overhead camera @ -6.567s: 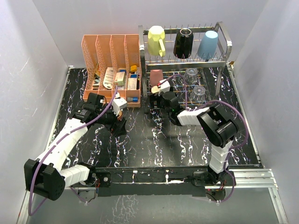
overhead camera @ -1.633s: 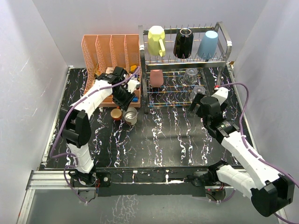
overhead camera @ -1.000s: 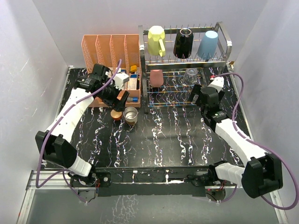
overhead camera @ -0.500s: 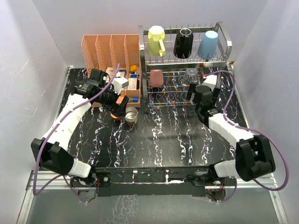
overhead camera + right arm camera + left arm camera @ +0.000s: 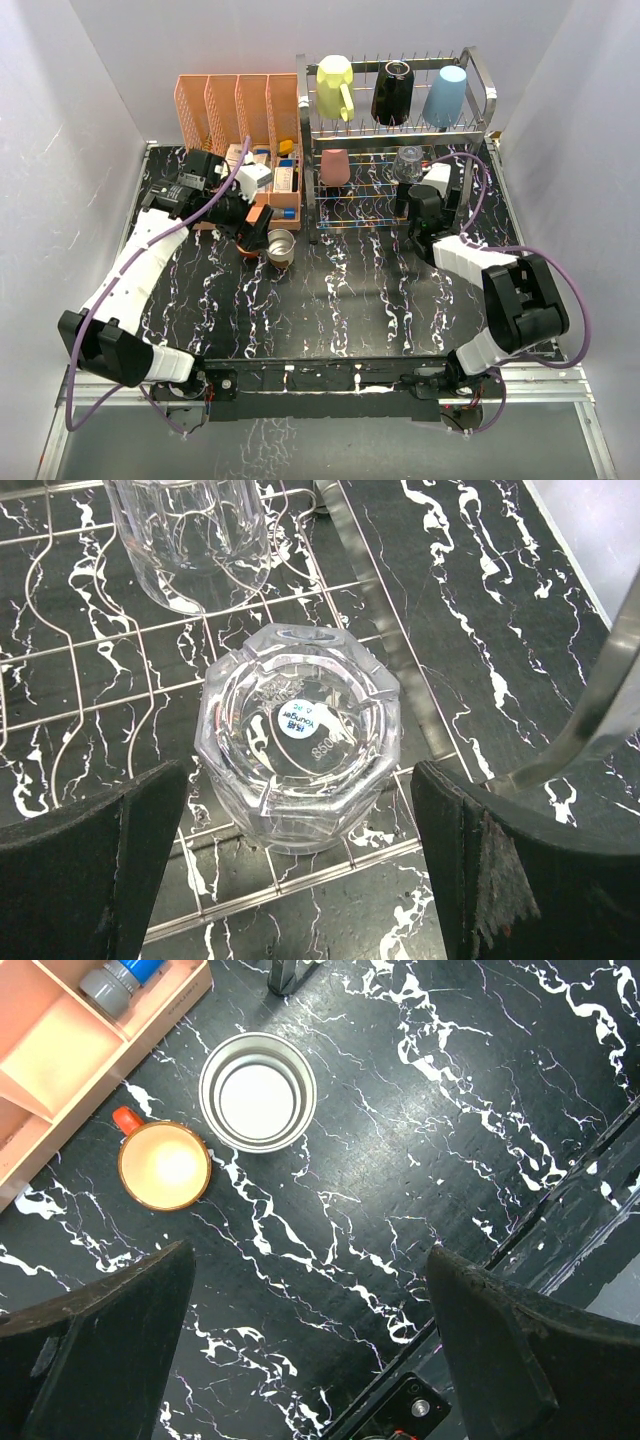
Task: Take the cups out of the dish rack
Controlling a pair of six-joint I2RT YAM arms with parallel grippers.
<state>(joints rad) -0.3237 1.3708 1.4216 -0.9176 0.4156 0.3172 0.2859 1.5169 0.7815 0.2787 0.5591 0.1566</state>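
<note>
The right gripper point(image 5: 300, 770) hangs over the lower tier of the dish rack point(image 5: 478, 75), its two black fingers spread wide on either side of a clear glass point(image 5: 298, 735). That glass stands mouth down on the wires near the rack's right end, with a small round sticker on its upturned base. A gap shows between the glass and each finger. A second clear glass point(image 5: 190, 540) stands just behind it on the same tier, and a pink tumbler point(image 5: 335, 166) sits at the tier's left end.

On the rack's upper tier a pale yellow mug point(image 5: 335, 85), a black mug point(image 5: 392, 92) and a light blue tumbler point(image 5: 446, 95) rest in a row among the prongs, from left to right.

Just off the rack's left end, a steel cup point(image 5: 258, 1091) and an orange-red cup point(image 5: 165, 1165) stand upright side by side on the black marbled table point(image 5: 350, 290), the steel cup nearer the rack. The left gripper point(image 5: 310, 1255) hovers above the table beside them, fingers wide apart and holding nothing. A peach organizer point(image 5: 235, 110) stands to the left of the rack, behind both cups.
</note>
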